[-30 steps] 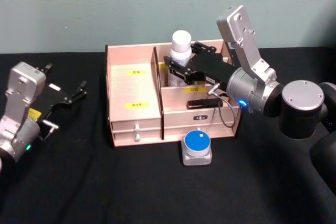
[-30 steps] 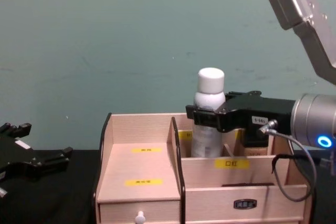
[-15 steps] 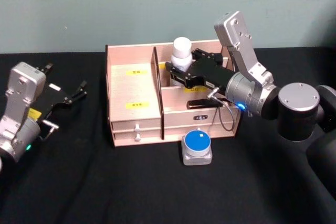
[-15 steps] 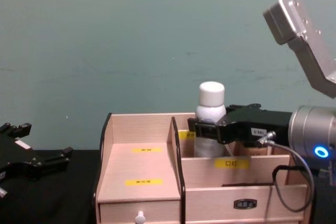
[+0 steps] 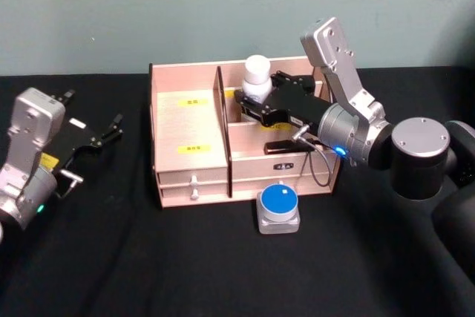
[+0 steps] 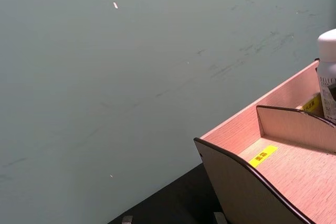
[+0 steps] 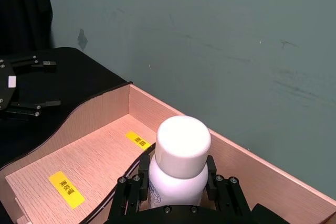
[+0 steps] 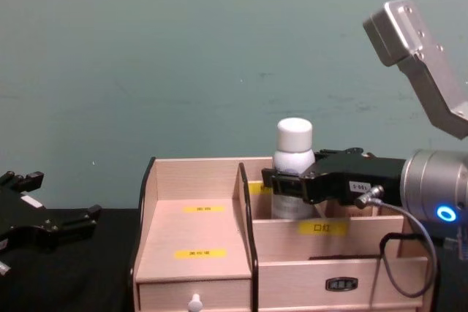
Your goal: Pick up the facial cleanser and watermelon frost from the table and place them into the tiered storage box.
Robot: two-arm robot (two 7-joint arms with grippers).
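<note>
A blue-lidded square container (image 5: 279, 208), likely the watermelon frost, is being left on the desk (image 5: 223, 272) just in front of the tiered storage box (image 5: 189, 120). The left gripper (image 5: 95, 115) is being kept parked at the left, jaws spread wide. Farther back, the white bottle (image 5: 257, 72), taken as the facial cleanser, is being held upright by the right gripper (image 5: 256, 100), closed on its body below the cap. Against a second ago it is being lowered into the rear compartment beside the tall divider. Base contact cannot be told, and release is judged next.
</note>
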